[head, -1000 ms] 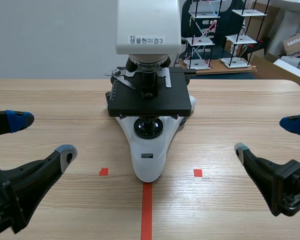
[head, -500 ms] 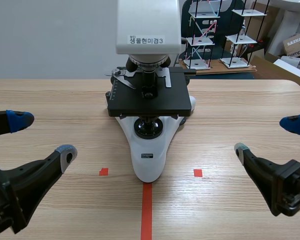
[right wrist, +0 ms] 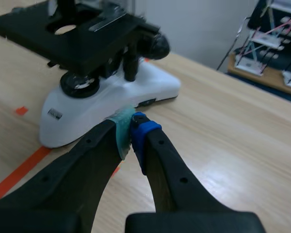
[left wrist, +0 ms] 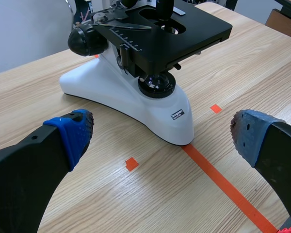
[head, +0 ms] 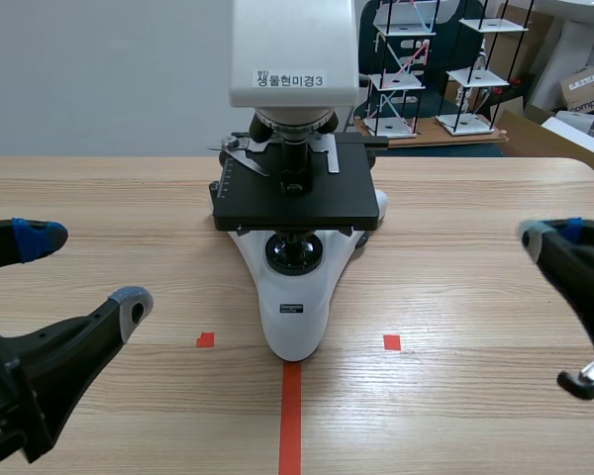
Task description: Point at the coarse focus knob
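the coarse focus knob is sitting on the side of the microscope, under the black stage, ahead of the right gripper, whose pads are pressing together. the left gripper is gaping wide; wire racks are standing behind.

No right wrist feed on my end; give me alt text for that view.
The right pincer is shut on nothing, its pads together, pointing toward the microscope ahead of it. A large black knob juts from the microscope's side next to the black stage, all on a wooden table.
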### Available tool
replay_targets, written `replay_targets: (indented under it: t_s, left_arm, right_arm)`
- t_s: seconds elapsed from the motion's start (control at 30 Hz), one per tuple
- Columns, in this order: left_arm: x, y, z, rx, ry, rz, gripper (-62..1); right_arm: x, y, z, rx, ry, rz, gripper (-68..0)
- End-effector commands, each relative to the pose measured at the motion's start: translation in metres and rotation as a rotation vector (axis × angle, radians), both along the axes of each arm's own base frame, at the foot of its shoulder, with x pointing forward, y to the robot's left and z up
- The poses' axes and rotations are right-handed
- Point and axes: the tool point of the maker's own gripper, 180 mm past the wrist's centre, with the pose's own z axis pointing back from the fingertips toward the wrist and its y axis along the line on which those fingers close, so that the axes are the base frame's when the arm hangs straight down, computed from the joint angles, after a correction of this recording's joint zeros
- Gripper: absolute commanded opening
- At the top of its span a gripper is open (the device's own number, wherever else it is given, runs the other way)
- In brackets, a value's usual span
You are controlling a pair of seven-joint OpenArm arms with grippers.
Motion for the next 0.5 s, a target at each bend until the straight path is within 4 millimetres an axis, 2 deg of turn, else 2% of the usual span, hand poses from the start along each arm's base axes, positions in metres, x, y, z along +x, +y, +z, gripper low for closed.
replay_targets:
  t_s: [0.0, 0.2, 0.47]
  left_arm:
    - [0.001, -0.001, 0.007, -0.017, -0.021, 0.000, -1.1]
    - [0.001, -0.001, 0.007, -0.017, -0.021, 0.000, -1.1]
    - [0.001, -0.001, 0.007, -0.017, -0.021, 0.000, -1.1]
  right_arm:
    - [0.013, -0.008, 0.023, -0.008, -0.081, -0.029, -67.1]
    - [0.036, -0.022, 0.055, -0.026, -0.163, -0.077, -67.5]
    - [0.070, -0.026, 0.089, -0.062, -0.239, -0.104, -67.5]
